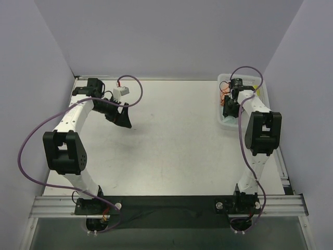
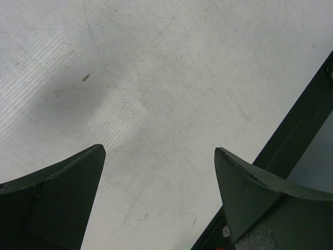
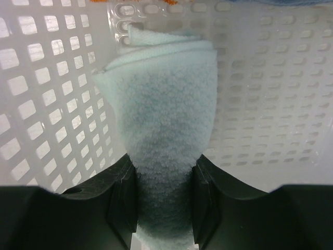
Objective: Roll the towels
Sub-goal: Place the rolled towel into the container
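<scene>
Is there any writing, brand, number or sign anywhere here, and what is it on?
None can be read.
The mint-green towel in the right gripper, the white basket, the table and the left gripper show no lettering.
A small white part on the left arm is too small to tell.

Pale lavender walls [image 1: 166,36], scuffed white tabletop [image 1: 177,146], metal rail [image 1: 52,207] along near edge

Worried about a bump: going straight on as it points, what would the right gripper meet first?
Likely the white basket: its slotted plastic lies just behind the mint towel clamped in the right gripper; depth unclear.
</scene>
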Tool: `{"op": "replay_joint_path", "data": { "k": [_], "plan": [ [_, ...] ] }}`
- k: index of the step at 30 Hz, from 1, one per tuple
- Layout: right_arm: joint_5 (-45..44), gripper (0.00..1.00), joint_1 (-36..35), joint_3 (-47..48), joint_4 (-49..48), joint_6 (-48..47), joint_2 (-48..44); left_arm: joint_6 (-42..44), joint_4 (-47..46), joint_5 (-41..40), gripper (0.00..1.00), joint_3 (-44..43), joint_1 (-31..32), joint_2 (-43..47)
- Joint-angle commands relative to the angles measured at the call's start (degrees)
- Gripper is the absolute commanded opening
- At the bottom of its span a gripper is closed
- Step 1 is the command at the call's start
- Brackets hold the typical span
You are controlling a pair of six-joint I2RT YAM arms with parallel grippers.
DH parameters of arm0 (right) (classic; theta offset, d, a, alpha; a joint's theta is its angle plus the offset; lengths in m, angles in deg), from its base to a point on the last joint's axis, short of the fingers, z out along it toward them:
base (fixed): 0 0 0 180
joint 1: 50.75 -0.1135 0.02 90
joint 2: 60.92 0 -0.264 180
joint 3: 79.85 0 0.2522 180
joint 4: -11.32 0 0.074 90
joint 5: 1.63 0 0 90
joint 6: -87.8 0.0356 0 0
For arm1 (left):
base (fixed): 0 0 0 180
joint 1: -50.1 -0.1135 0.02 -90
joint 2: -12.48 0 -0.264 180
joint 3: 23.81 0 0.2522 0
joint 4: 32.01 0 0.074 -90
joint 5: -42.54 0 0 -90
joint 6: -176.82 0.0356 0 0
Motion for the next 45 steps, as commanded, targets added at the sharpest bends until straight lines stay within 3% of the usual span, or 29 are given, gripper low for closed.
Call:
{"op": "replay_joint_path", "data": {
  "k": [1, 6, 13, 19, 24, 28, 29, 30, 33, 39, 45],
  "plan": [
    [0.8, 0.23, -0.3, -0.6, 2.0, 1.0, 1.2, 0.5, -1.7, 1.8, 0.97, 0.6, -0.8, 2.0],
    [1.1, 0.44, 0.1, -0.7, 2.5, 1.0, 0.8, 0.8, -1.7, 1.5, 0.97, 1.0, -1.3, 2.6],
    [3.8, 0.56, 1.1, 2.0, 6.1, 0.5, 1.7, 0.5, -1.7, 1.7, 0.97, 0.6, -1.4, 2.1],
    [4.0, 0.7, 2.1, 2.8, 7.7, -0.1, -1.1, 0.3, -1.7, 1.6, 0.97, 0.1, -1.3, 2.1],
    [4.3, 0.73, 3.9, 2.5, 8.4, -1.1, -4.3, -0.1, -1.8, 1.6, 0.97, 0.0, -1.5, 2.1],
    [4.7, 0.81, 4.3, 3.2, 9.4, -3.6, -6.9, -1.1, -2.4, 1.0, 0.97, -0.2, -1.6, 2.3],
    [5.0, 0.84, 4.4, 3.4, 9.4, -4.7, -8.5, -1.6, -2.7, 0.9, 0.97, -0.6, -1.7, 2.1],
    [5.7, 0.92, 4.7, 3.6, 9.4, -4.9, -9.2, -2.9, -2.9, 0.8, 0.97, -1.0, -2.0, 1.9],
    [10.8, 1.0, 5.4, 3.7, 9.7, -8.3, -12.6, -4.5, -3.2, 1.5, 0.97, -2.4, -2.2, 1.8],
    [24.9, 1.0, 5.8, 2.0, 10.5, -10.9, -20.5, -7.6, -5.3, 2.5, 0.97, -4.3, -5.2, 3.5],
    [33.7, 1.0, 4.7, -3.1, 11.4, -11.3, -28.8, -14.7, -9.0, -7.2, 0.97, -5.0, -5.4, 6.1]
  ]
}}
